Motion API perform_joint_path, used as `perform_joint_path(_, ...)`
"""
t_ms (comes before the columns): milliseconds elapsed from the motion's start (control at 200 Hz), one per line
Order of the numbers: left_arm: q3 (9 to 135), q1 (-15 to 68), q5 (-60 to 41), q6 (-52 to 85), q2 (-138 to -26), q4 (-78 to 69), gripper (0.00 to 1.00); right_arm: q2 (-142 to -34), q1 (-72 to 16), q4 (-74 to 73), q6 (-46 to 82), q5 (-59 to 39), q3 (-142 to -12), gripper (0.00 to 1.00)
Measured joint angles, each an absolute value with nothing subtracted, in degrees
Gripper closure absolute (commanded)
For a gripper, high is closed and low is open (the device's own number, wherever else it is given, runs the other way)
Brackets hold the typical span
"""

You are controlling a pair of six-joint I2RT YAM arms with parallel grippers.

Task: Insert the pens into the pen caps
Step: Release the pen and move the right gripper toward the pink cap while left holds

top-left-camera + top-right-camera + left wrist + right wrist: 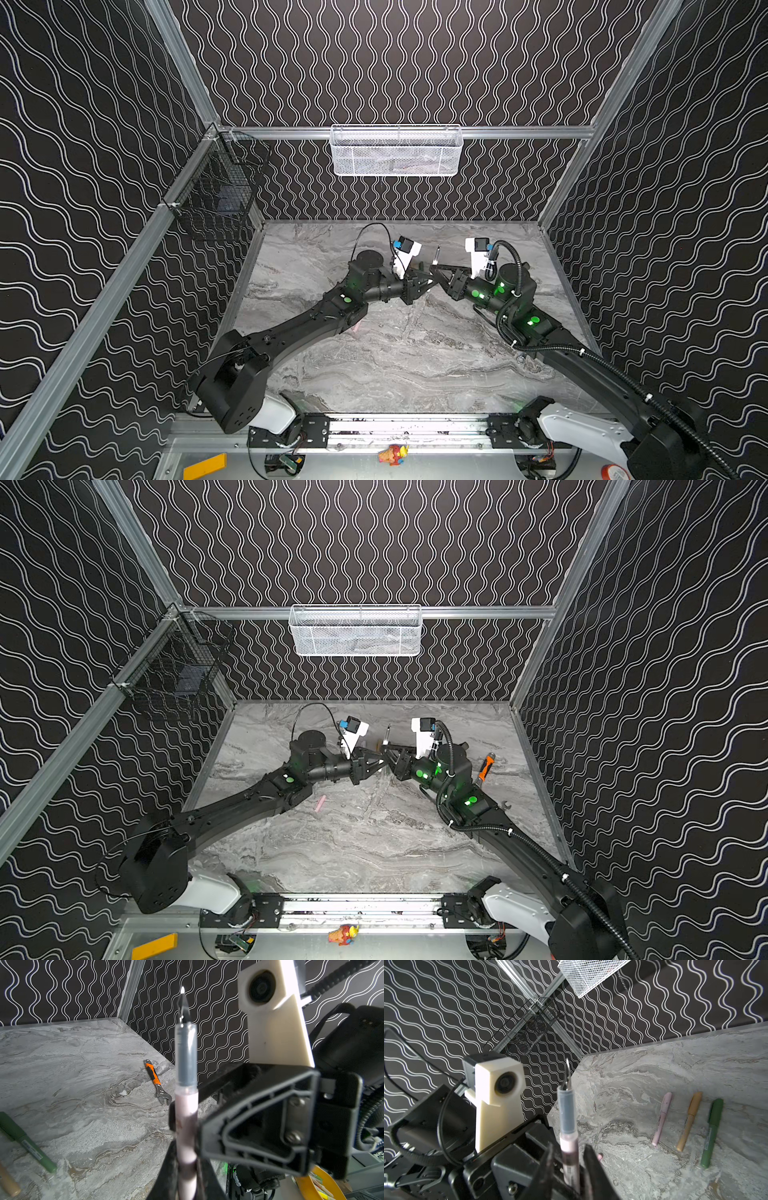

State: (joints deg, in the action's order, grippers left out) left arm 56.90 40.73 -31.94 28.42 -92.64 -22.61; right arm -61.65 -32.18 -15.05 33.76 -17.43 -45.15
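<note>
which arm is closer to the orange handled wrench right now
Right. The wrench lies just beside the right arm, on its outer side. The left arm reaches in from the opposite side, with the right arm between it and the wrench.

The table's (395, 374) front lies open; a pink cap (320, 803) sits mid-left, a wrench (484, 766) and, seemingly, a spanner (505, 805) far right

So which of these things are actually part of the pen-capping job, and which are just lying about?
Job: uncapped pink pen, loose pink cap, capped pink pen, tan pen, green pen.
Lying about: orange-handled adjustable wrench, small spanner, white mesh basket, black wire basket.
</note>
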Motion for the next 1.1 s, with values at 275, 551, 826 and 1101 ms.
perform_joint_path(275,57.0,40.2,-25.6,25.2,-88.9,-19.0,1.0,-57.1,-32.3,-12.3,32.3,-16.5,-45.5,0.61)
perform_joint_path(551,57.1,39.4,-10.8,20.8,-82.4,-11.8,1.0,-59.1,-32.3,-7.0,37.6,-1.7,-41.3,0.59)
perform_joint_path(826,56.9,38.6,-1.3,19.1,-78.3,-8.9,1.0,-78.8,-38.1,-5.4,40.9,-1.0,-42.7,0.58)
perform_joint_path(1101,56.0,35.9,2.7,19.0,-75.8,-8.0,1.0,-94.6,-46.4,-9.8,39.8,-4.0,-51.8,0.57)
